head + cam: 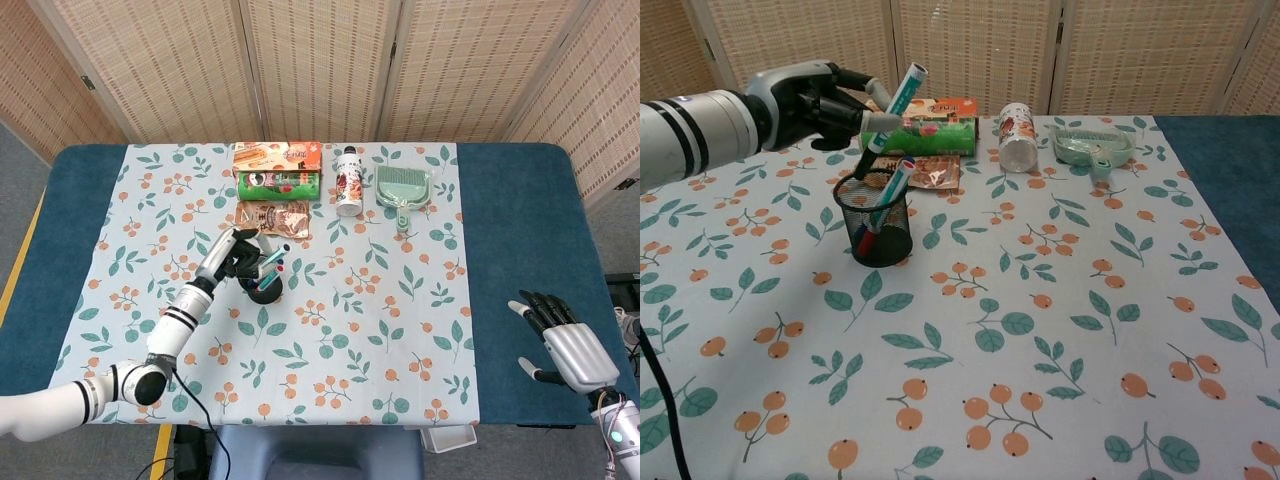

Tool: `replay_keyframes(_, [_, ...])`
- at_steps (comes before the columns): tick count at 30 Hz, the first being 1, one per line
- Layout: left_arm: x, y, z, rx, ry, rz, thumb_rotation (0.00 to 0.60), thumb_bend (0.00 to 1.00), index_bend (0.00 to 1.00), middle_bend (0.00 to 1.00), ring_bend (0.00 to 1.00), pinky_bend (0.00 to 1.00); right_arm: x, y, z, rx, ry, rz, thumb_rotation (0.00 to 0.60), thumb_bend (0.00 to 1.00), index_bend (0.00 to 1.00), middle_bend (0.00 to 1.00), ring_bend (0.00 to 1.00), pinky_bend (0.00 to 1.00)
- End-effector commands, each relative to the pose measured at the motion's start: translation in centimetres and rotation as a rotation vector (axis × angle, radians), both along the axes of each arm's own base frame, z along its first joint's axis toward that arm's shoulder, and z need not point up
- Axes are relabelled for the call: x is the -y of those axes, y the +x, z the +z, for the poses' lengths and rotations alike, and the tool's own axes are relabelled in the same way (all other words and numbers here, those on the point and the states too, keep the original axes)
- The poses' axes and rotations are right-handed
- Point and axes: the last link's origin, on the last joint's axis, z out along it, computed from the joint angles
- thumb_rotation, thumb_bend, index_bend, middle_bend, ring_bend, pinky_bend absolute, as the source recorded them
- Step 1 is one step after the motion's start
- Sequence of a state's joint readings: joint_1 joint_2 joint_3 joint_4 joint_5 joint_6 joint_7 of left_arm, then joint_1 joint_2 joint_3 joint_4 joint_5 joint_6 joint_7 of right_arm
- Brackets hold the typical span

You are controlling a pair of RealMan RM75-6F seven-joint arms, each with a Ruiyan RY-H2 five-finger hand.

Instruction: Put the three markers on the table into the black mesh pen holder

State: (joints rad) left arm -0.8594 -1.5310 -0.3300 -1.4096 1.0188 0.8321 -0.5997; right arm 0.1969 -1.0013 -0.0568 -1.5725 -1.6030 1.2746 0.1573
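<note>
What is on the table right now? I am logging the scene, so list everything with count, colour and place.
pen holder: one, black mesh, left of centre on the cloth.
markers in the holder: at least two; one teal and white, one with red.
held marker: one, teal and white, tilted above the holder.
tube: one, green, at the back.
box: one, orange, behind the tube.
pouch: one, brown, in front of the tube.
bottle: one, white.
dustpan: one, pale green, right of the bottle.
tablecloth: one, floral.
left hand: grips the held marker.
right hand: off the cloth, holds nothing.
</note>
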Motion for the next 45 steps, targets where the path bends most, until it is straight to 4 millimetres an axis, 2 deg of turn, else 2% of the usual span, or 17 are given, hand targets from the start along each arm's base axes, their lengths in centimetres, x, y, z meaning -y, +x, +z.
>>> replay_keyframes(1, [-0.3, 0.3, -0.9, 0.026, -0.012, 0.011, 0.600, 0.31, 0.59, 0.96, 0.95, 0.98, 0.1, 0.0, 0.0, 0.002, 0.000, -0.002, 0.600, 0.29, 0.11, 0.00, 0.00, 0.00])
replay_keyframes(6, [-0.3, -0.2, -1.9, 0.006, -0.006, 0.000, 0.600, 0.31, 0.59, 0.96, 0.95, 0.98, -0.2, 0.1, 0.3, 0.009, -0.011, 0.009, 0.600, 0.29, 0.11, 0.00, 0.00, 0.00])
replay_keyframes(16, [0.2, -2.8, -2.6, 0.007, -0.005, 0.021, 0.600, 0.31, 0.57, 0.96, 0.95, 0.98, -0.4, 0.1, 0.1, 0.002, -0.006, 0.009, 0.600, 0.28, 0.11, 0.00, 0.00, 0.00])
replay_keyframes(18, [0.4, -3.4, -2.7, -0.003, -0.006, 0.015, 0.600, 0.31, 0.51, 0.96, 0.95, 0.98, -0.4, 0.1, 0.1, 0.001, -0.005, 0.011, 0.600, 0.29, 0.11, 0.00, 0.00, 0.00])
replay_keyframes(23, [0.6, -4.5, -2.4, -0.045, -0.004, 0.000, 0.600, 0.23, 0.13, 0.91, 0.91, 0.96, -0.4, 0.2, -0.1, -0.002, -0.002, 0.012, 0.600, 0.29, 0.11, 0.00, 0.00, 0.00])
replay_keyframes(25, [0.7, -4.7, -2.0, -0.072, 0.005, -0.020, 0.600, 0.21, 0.06, 0.90, 0.91, 0.96, -0.4, 0.2, -0.1, -0.003, -0.002, 0.011, 0.600, 0.29, 0.11, 0.00, 0.00, 0.00])
replay_keyframes(27, [0.9, -4.8, -1.4, -0.099, 0.019, -0.044, 0.600, 0.21, 0.03, 0.88, 0.89, 0.95, -0.4, 0.2, -0.1, -0.004, -0.002, 0.011, 0.600, 0.29, 0.11, 0.00, 0.00, 0.00])
replay_keyframes(30, [1.7, -5.6, 0.8, -0.192, 0.081, -0.116, 0.600, 0.20, 0.02, 0.83, 0.86, 0.92, -0.5, 0.1, 0.0, -0.003, -0.004, 0.010, 0.600, 0.29, 0.11, 0.00, 0.00, 0.00])
replay_keyframes(33, [3.4, -7.4, 4.8, -0.380, 0.204, -0.209, 0.600, 0.20, 0.01, 0.76, 0.78, 0.88, -0.5, 0.1, 0.1, -0.002, -0.011, 0.007, 0.600, 0.29, 0.11, 0.00, 0.00, 0.00])
replay_keyframes(37, [7.4, -10.7, 11.4, -0.692, 0.397, -0.250, 0.600, 0.18, 0.00, 0.59, 0.56, 0.81, -0.6, 0.1, 0.1, -0.006, -0.018, 0.003, 0.600, 0.29, 0.11, 0.00, 0.00, 0.00])
replay_keyframes(40, [10.8, -12.7, 15.2, -0.843, 0.513, -0.212, 0.600, 0.17, 0.00, 0.53, 0.49, 0.81, -0.5, 0.2, -0.3, -0.017, -0.020, 0.003, 0.600, 0.29, 0.11, 0.00, 0.00, 0.00])
replay_keyframes(43, [13.6, -14.3, 17.5, -0.903, 0.574, -0.156, 0.600, 0.17, 0.00, 0.49, 0.47, 0.80, -0.4, 0.3, -0.7, -0.026, -0.021, -0.002, 0.600, 0.29, 0.11, 0.00, 0.00, 0.00])
replay_keyframes(45, [15.5, -15.7, 18.7, -0.961, 0.601, -0.116, 0.600, 0.17, 0.00, 0.45, 0.42, 0.79, -0.2, 0.4, -0.9, -0.040, -0.031, -0.007, 0.600, 0.29, 0.11, 0.00, 0.00, 0.00])
